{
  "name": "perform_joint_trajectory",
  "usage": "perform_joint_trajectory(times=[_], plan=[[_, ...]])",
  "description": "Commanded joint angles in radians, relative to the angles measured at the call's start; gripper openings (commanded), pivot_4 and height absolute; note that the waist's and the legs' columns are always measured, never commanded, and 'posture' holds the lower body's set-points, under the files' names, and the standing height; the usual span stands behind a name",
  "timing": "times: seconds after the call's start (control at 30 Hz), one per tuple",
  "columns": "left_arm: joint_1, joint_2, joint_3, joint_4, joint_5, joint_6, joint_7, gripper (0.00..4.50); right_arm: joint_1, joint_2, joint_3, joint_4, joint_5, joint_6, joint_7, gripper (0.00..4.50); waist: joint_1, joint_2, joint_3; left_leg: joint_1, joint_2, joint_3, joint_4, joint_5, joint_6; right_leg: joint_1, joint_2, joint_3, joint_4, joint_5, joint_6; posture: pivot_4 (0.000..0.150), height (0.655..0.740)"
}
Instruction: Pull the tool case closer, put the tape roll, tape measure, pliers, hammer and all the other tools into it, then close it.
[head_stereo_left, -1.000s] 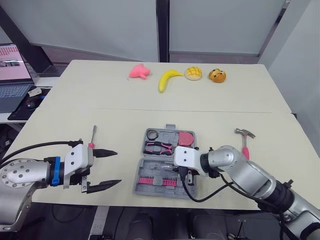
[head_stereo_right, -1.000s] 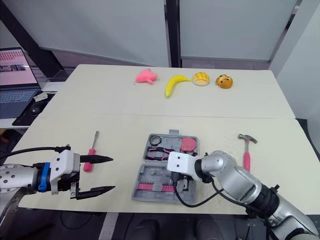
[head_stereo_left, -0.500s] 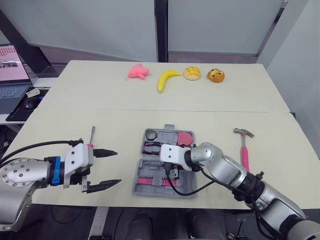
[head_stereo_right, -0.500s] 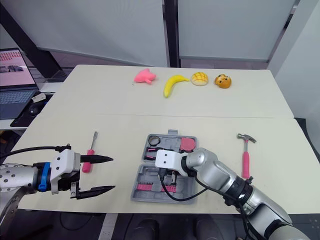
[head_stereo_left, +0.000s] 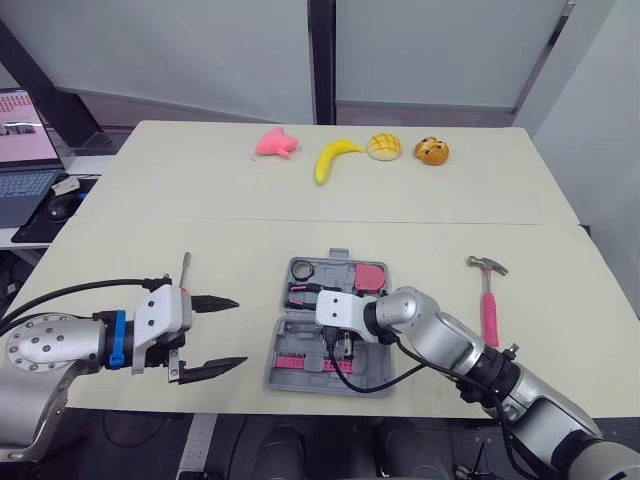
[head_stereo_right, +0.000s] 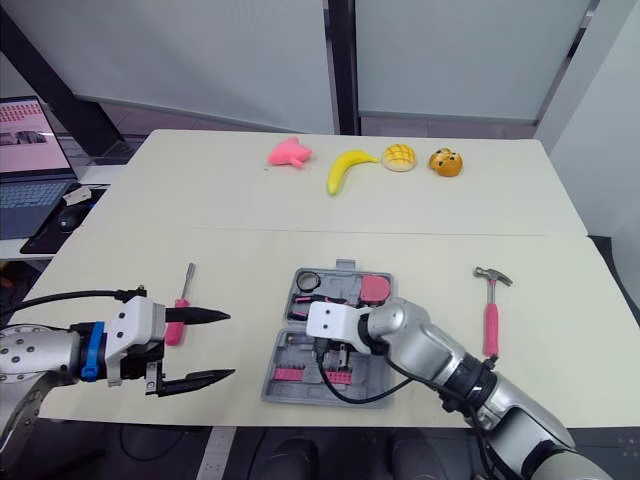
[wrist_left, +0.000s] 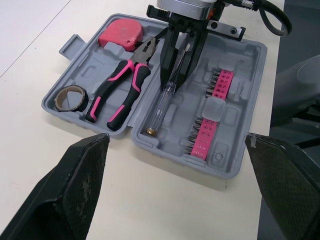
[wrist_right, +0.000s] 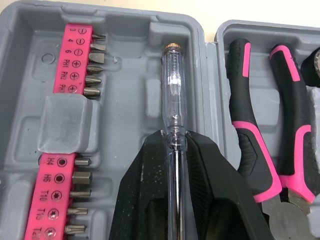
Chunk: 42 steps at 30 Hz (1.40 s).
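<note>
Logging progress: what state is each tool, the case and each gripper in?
Grey plastic tool case: open.
Clear test screwdriver: gripped, inside case.
Pink-black pliers: in case.
Pink-handled hammer: on table.
Small pink-handled screwdriver: on table.
Left gripper: open.
Right gripper: shut on clear test screwdriver.

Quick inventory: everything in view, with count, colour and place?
tool case: 1, grey, open, near table edge
tape roll: 1, dark, case's far half
tape measure: 1, pink, far half
pliers: 1, pink-black handles, far half
bit strip: 1, pink, near half
tester screwdriver: 1, clear, near half, in right gripper
hammer: 1, pink handle, table right of case
pink screwdriver: 1, table left of case
toy food: 4, pink piece, yellow banana, tan bun, orange piece; row at far side
laptop: 1, open, side desk, left
left gripper: open, left of case
right gripper: shut on tester screwdriver
</note>
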Motion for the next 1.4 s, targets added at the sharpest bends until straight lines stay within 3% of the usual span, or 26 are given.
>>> perform_joint_trajectory(times=[0.03,0.17,0.3,0.6,1.07,1.4], plan=[[-0.002,0.000,0.002,-0.020,0.001,-0.009,0.005,4.50,-0.001,0.010,-0.023,-0.016,-0.014,-0.032,-0.013,1.02,0.000,0.000,0.000,0.000,0.000,0.000,0.000,0.000,0.000,0.000,0.000,0.000,0.000,0.000,0.000,0.150,0.7400],[0.011,-0.004,0.009,-0.016,0.000,-0.016,0.002,4.50,-0.009,-0.010,-0.055,-0.054,0.018,-0.041,0.027,1.78,0.000,0.000,0.000,0.000,0.000,0.000,0.000,0.000,0.000,0.000,0.000,0.000,0.000,0.000,0.000,0.150,0.7400],[0.022,-0.009,0.013,-0.012,0.001,-0.024,0.002,4.50,-0.008,-0.020,-0.082,-0.078,0.059,-0.081,0.072,1.78,0.001,0.000,0.000,0.000,0.000,0.000,0.000,0.000,0.000,0.000,0.000,0.000,0.000,0.000,0.000,0.150,0.7400],[0.035,-0.013,0.016,-0.010,-0.001,-0.031,0.006,4.50,-0.019,0.013,-0.063,0.049,0.024,-0.190,0.067,0.02,0.000,0.000,0.000,0.000,0.000,0.000,0.000,0.000,0.000,0.000,0.000,0.000,0.000,0.000,0.000,0.150,0.7400],[0.038,-0.023,0.016,-0.009,-0.003,-0.028,0.022,4.50,-0.015,0.023,-0.037,0.220,-0.073,-0.321,0.067,0.02,0.000,0.000,0.000,0.002,0.000,0.000,0.000,0.000,0.000,0.001,0.000,0.000,0.001,0.001,-0.001,0.150,0.7400],[0.055,-0.078,0.084,0.022,-0.038,-0.005,0.094,4.50,0.047,0.034,-0.243,-0.089,0.072,-0.280,0.048,0.02,0.001,0.000,0.000,0.001,0.000,0.000,0.000,0.000,-0.001,0.000,0.000,0.000,0.001,0.001,-0.001,0.150,0.7400]])
